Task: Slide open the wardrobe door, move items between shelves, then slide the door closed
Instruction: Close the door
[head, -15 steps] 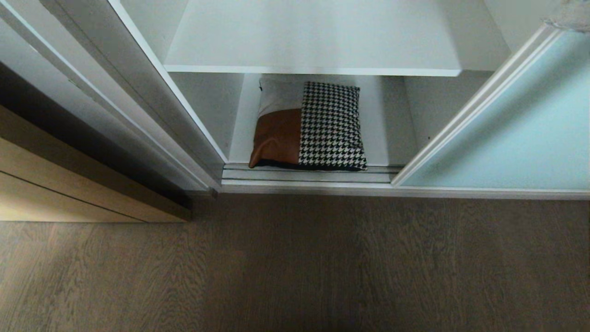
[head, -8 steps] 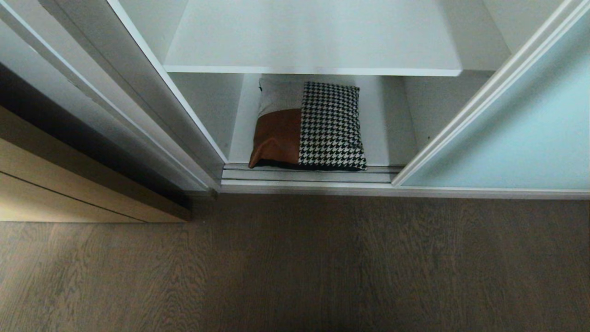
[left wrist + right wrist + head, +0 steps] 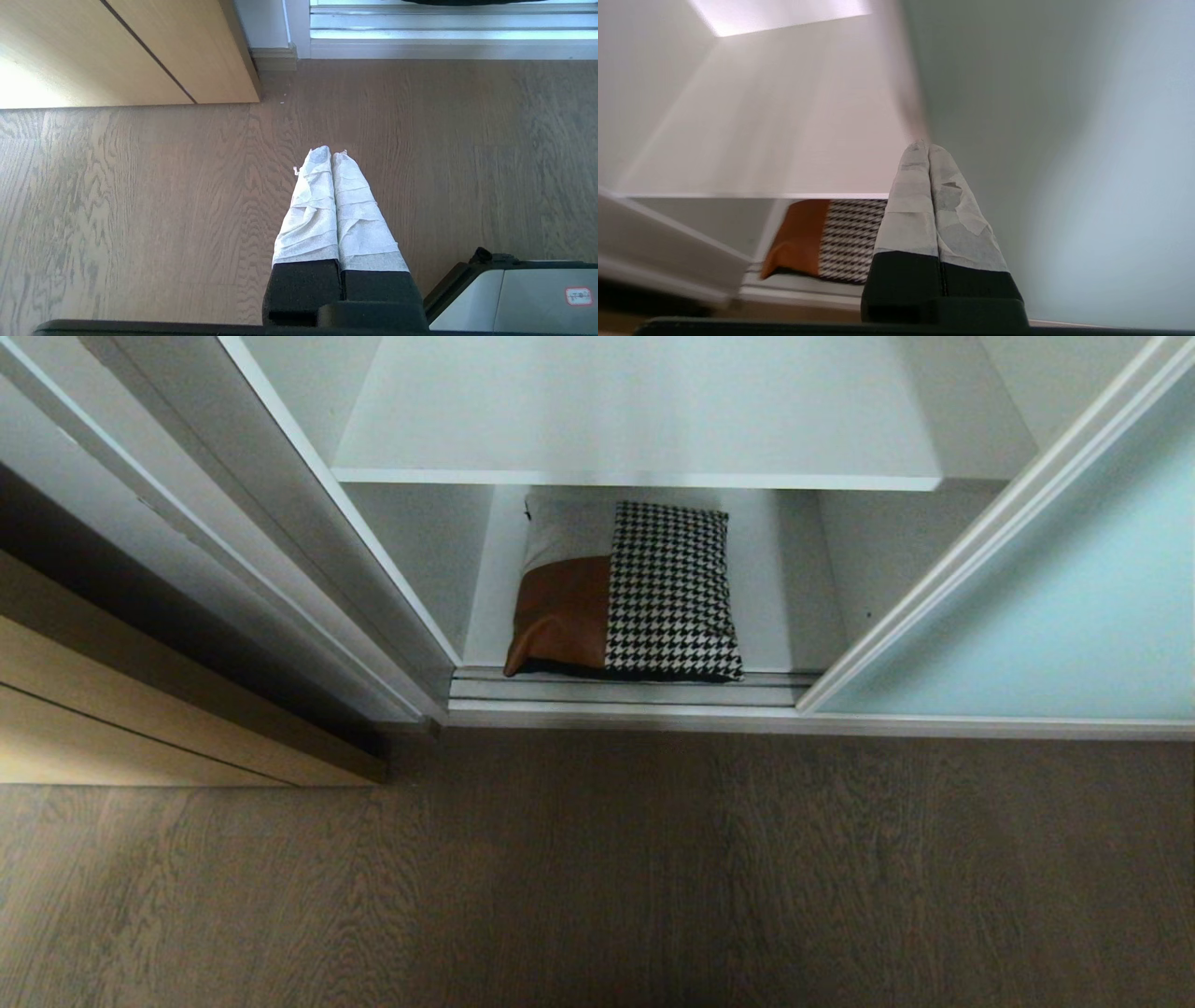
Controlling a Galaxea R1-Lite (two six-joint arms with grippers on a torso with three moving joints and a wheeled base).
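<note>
The sliding wardrobe door [image 3: 1046, 607], frosted pale blue-green glass in a silver-white frame, stands slid to the right, leaving the wardrobe open. A cushion-like bag [image 3: 624, 593] of tan leather and houndstooth fabric lies on the lower shelf [image 3: 794, 616], under the bare upper shelf [image 3: 635, 420]. Neither gripper shows in the head view. My right gripper [image 3: 928, 145] is shut and empty, raised in front of the door [image 3: 1064, 163] near its frame edge, with the bag [image 3: 831, 238] below it. My left gripper [image 3: 331, 154] hangs shut and empty over the floor.
A light wood door [image 3: 140, 709] stands at the left of the wardrobe. The metal floor track [image 3: 625, 695] runs along the wardrobe's front edge. Wood floor [image 3: 597, 877] lies before it. Part of my base [image 3: 514, 298] shows beside the left gripper.
The taped tip of the right gripper, seen at the head view's top right a second ago, has left that picture. The door's edge has slid slightly to the right.
</note>
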